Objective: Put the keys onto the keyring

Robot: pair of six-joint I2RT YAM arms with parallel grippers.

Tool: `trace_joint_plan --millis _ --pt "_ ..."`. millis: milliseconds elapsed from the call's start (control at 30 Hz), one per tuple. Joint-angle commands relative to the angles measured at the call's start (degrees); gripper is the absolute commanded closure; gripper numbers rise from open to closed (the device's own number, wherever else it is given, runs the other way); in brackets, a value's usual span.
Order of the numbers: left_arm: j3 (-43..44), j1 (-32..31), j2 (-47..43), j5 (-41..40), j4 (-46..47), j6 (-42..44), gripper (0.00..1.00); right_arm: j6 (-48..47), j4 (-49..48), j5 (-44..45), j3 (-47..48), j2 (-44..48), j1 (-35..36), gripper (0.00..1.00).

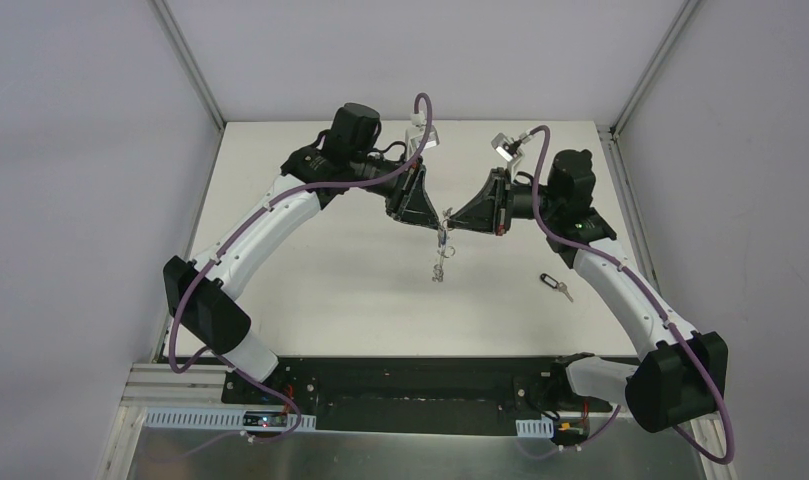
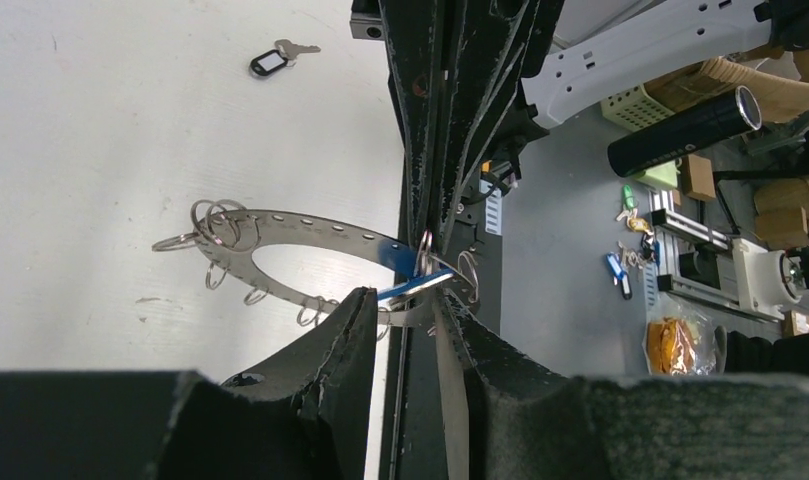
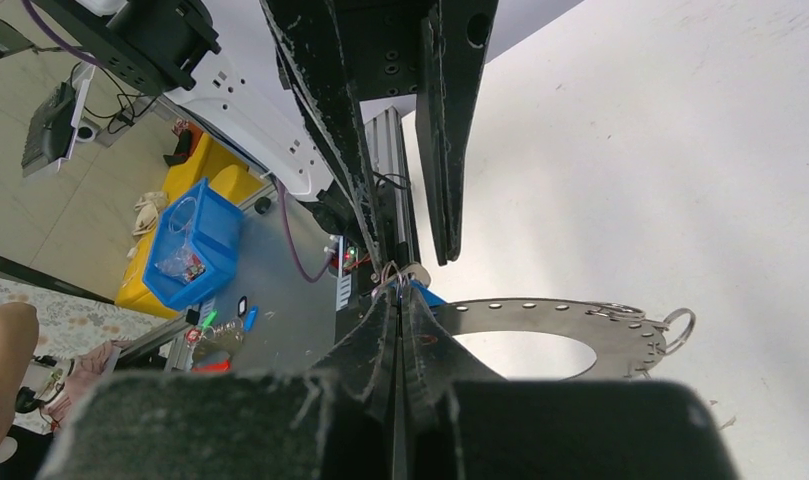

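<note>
Right gripper [image 3: 398,312] is seen clenched flat, its two pads pressed together on the rim of the keyring [image 2: 310,228]; the ring is held up off the table [image 2: 100,120] and juts out sideways from the pinch, hole unobstructed. In the top view it hangs below the point where the two tools meet. Left gripper [image 2: 408,305] is brought in against the same stretch of rim from the opposite side, its jaws partly apart with a clear gap showing between them in both wrist views. The blue key [image 2: 402,262] sits at the ring's edge, right beside the right gripper's pinch; its head is against the flat band and its blade lies across the gap between the left tips. Whether the left fingers actually clamp that key or only bracket it cannot be told (contact is hidden by the finger foam). A cluster of wire loops [image 2: 215,222] is bunched on the far end of the ring, away from both tools, with single loops spaced along the outer edge. The black key [image 2: 270,63] is left flat on the table, well apart from the ring, on the right arm's side, untouched.
</note>
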State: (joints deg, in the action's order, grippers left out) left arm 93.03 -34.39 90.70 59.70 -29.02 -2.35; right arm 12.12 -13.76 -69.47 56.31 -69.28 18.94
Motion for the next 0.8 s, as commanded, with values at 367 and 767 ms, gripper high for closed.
trace_joint_plan --millis 367,767 --pt "2.33 0.08 0.03 1.55 2.15 -0.88 0.69 -8.57 6.91 -0.14 2.87 0.89 -0.03 1.0" --pt "2.9 -1.19 3.03 -0.15 -0.15 1.23 0.71 -7.99 6.9 -0.41 3.1 0.98 0.05 1.0"
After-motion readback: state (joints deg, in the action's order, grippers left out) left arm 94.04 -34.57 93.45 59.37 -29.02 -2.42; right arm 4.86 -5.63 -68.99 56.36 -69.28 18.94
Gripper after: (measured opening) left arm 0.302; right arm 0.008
